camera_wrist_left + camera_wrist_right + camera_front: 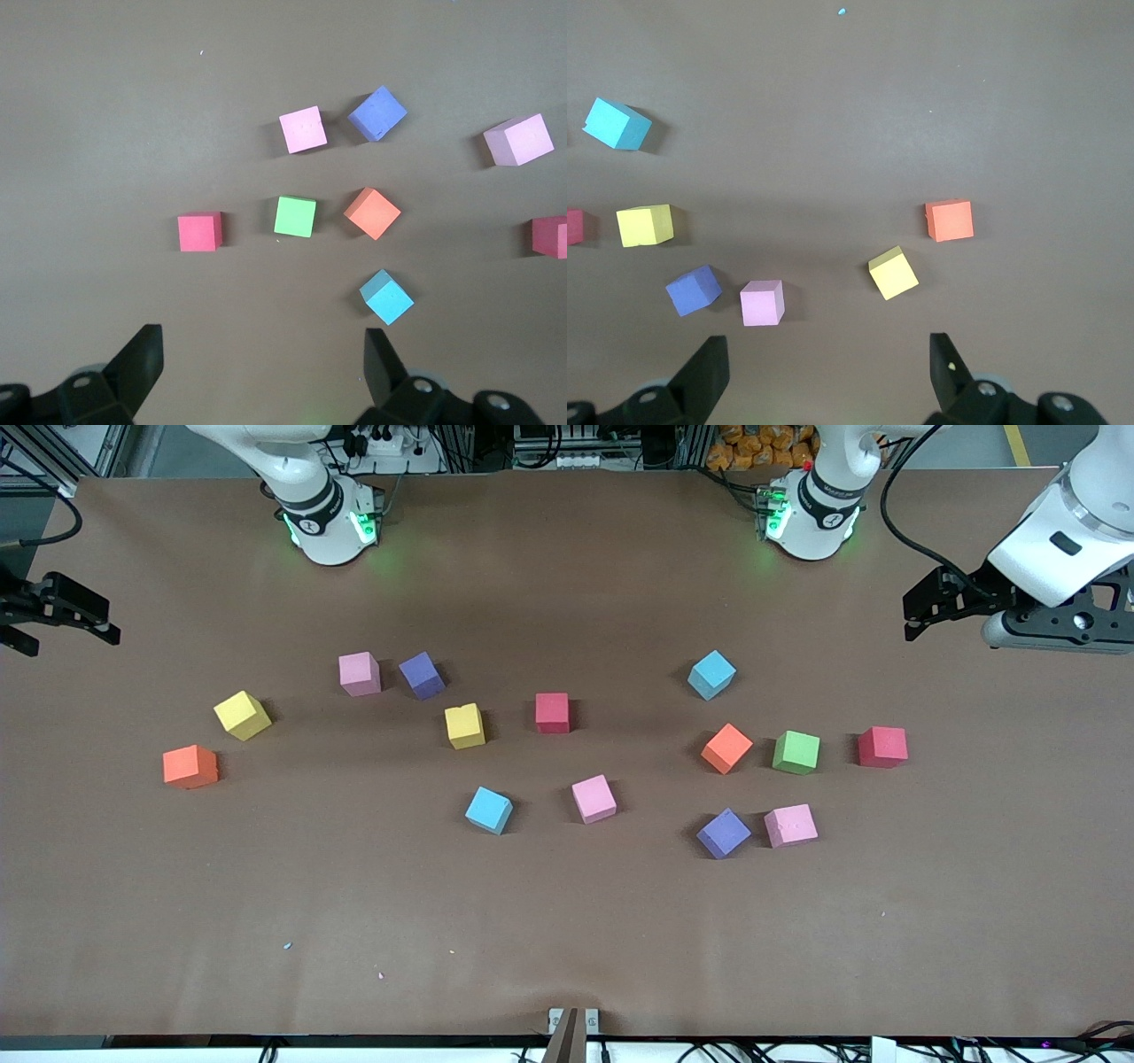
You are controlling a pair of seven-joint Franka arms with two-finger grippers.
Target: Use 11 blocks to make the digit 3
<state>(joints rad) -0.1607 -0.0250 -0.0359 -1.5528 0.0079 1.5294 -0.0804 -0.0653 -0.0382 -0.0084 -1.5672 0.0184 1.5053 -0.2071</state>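
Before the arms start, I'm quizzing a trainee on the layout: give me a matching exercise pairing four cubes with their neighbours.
Cubes:
1. green cube
2. blue cube
3. yellow cube
4. purple cube

Places:
A. beside a pink cube, toward the robots' bases
B. alone, farther from the front camera than the orange cube
C. between an orange and a red cube
D. toward the right arm's end, near an orange cube

Pairs: 1-C, 2-B, 3-D, 4-A

Coloured blocks (552, 712) — scattered, apart — no digit
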